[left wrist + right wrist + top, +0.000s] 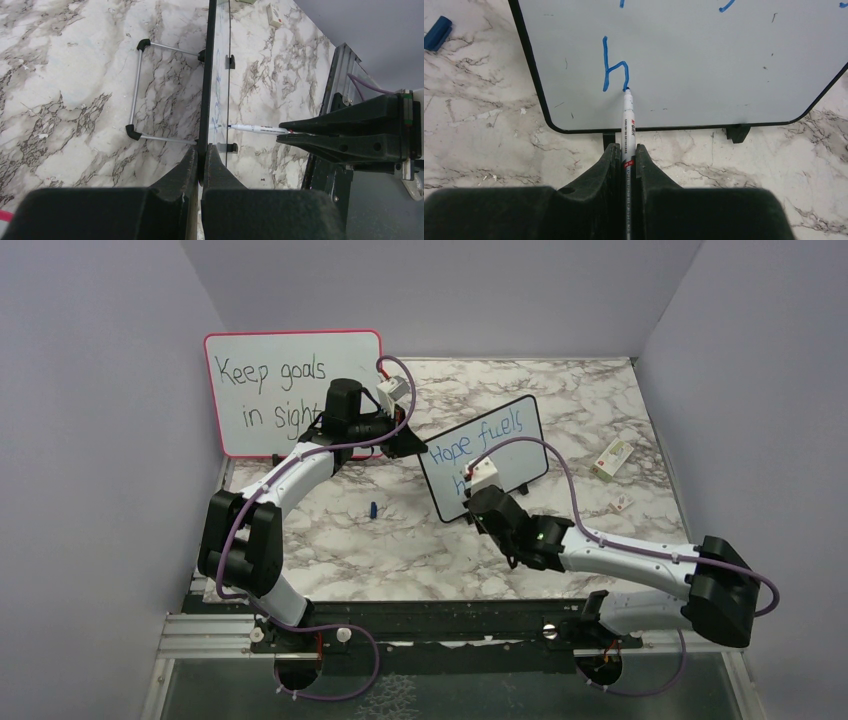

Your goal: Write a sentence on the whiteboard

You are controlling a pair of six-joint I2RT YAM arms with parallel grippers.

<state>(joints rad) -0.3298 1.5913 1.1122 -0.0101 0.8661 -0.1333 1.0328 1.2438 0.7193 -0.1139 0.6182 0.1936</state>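
Right wrist view: right gripper [626,150] clamped on a marker [628,117], its tip touching the whiteboard [724,60] at a blue "h" of the sentence [615,67]; the upper line is cut off. Left wrist view alone clearly shows left gripper [201,155] pinched shut on the upright board's edge, on the table [75,75].

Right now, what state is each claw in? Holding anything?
Left claw: closed, clamping the edge of the whiteboard.
Right claw: closed on the marker, whose tip is on the board.
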